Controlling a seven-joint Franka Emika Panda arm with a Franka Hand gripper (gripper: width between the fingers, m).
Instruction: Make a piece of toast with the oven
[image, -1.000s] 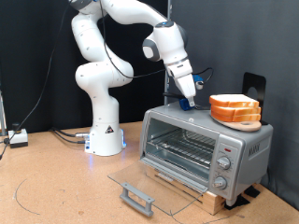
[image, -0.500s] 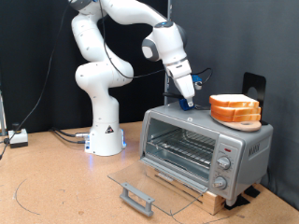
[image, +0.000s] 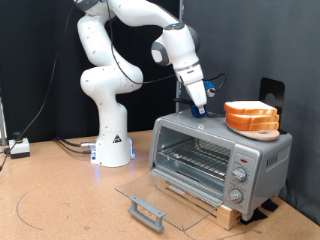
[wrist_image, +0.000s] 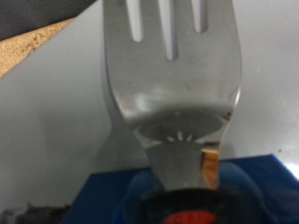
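Toast (image: 251, 116) sits stacked on a tan plate (image: 240, 127) atop the oven (image: 220, 155), whose door (image: 150, 190) lies dropped open. The gripper (image: 200, 110) hovers above the oven roof, jaws clamped on a fork (wrist_image: 173, 79). The bread lies at three o'clock from it; a clumsy poke could shove the plate off.

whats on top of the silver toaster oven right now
On the boxy silver toaster oven sits a round tan plate with stacked bread slices. The gripper holds a metal fork above the roof. The plate's underside is hidden.
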